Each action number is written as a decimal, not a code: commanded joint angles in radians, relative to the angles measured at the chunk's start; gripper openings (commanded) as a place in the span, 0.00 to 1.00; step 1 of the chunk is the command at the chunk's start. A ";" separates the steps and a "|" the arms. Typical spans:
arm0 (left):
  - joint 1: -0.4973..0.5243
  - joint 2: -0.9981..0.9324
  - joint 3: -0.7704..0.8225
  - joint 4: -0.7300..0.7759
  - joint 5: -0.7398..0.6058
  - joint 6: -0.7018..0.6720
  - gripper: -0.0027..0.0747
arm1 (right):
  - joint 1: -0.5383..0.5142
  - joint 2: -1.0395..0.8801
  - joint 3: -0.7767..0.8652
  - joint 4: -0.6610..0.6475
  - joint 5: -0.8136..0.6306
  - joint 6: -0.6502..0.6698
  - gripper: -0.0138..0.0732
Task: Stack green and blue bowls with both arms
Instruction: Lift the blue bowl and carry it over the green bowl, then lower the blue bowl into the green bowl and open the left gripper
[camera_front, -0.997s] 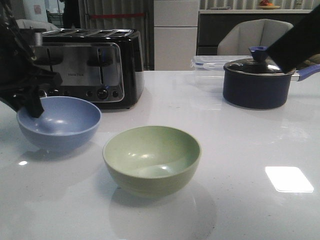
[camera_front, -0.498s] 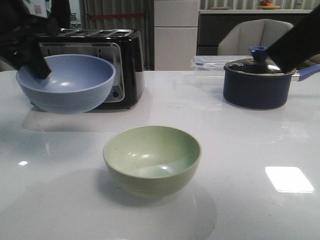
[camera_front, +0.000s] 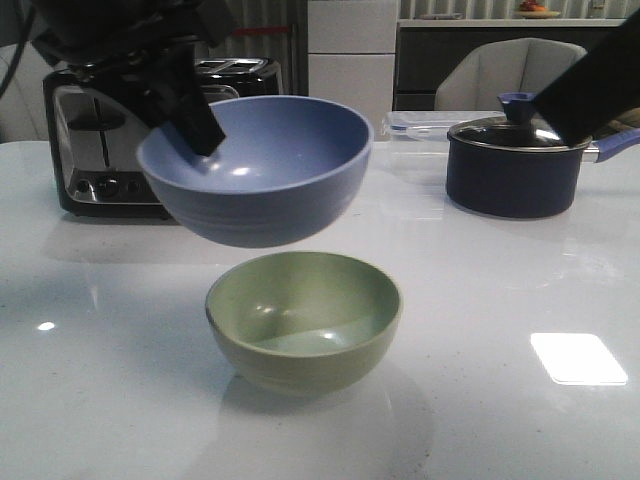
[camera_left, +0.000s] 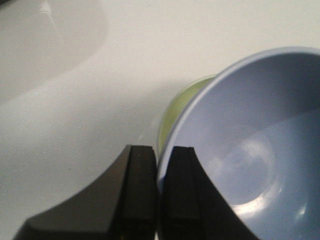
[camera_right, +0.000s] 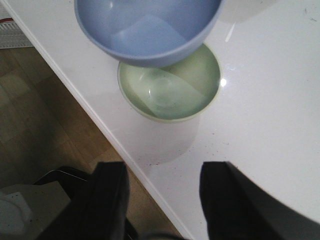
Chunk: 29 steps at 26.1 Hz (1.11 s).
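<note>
Blue bowl (camera_front: 258, 170) pinched by left gripper (camera_left: 159, 195) — seemingly above green bowl (camera_front: 304, 320).

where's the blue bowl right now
In the front view the matte periwinkle blue bowl hangs in the air left of centre, just above the pale green bowl, its rim pinched by the left pincer.

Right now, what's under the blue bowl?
The green bowl sits on the table directly below the blue bowl, which the left gripper holds lifted. They aren't touching. The green bowl's far rim shows in the front view.
</note>
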 joint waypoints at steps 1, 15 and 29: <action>-0.040 0.002 -0.033 -0.027 -0.064 0.001 0.16 | 0.001 -0.008 -0.027 0.005 -0.053 -0.012 0.67; -0.063 0.201 -0.072 -0.015 -0.116 -0.004 0.16 | 0.001 -0.008 -0.027 0.005 -0.053 -0.012 0.67; -0.063 0.218 -0.072 -0.013 -0.120 -0.004 0.47 | 0.001 -0.008 -0.027 0.005 -0.053 -0.012 0.67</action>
